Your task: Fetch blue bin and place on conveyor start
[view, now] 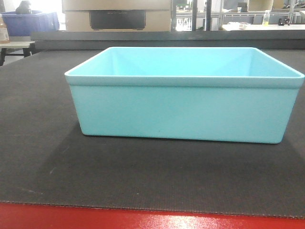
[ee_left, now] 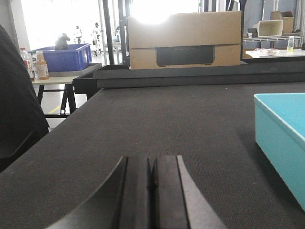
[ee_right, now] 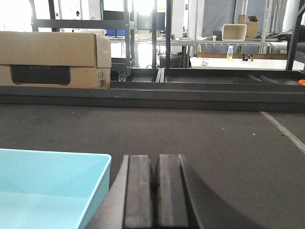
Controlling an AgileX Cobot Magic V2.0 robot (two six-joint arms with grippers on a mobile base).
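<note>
The light turquoise blue bin (view: 183,95) stands upright and empty on the dark grey woven belt of the conveyor start (view: 38,143), whose red front edge (view: 95,219) runs along the bottom of the front view. In the left wrist view the bin (ee_left: 281,138) is at the right, and my left gripper (ee_left: 151,164) is shut with nothing in it, low over the belt to the bin's left. In the right wrist view my right gripper (ee_right: 156,162) is shut and empty, just right of the bin's corner (ee_right: 52,186). Neither gripper touches the bin.
A cardboard box (ee_left: 186,40) stands beyond the belt's far raised edge (ee_right: 190,93). A blue bin (ee_left: 64,57) and bottles (ee_left: 42,66) sit on a side table at far left. Shelving and a white table (ee_right: 238,62) lie behind.
</note>
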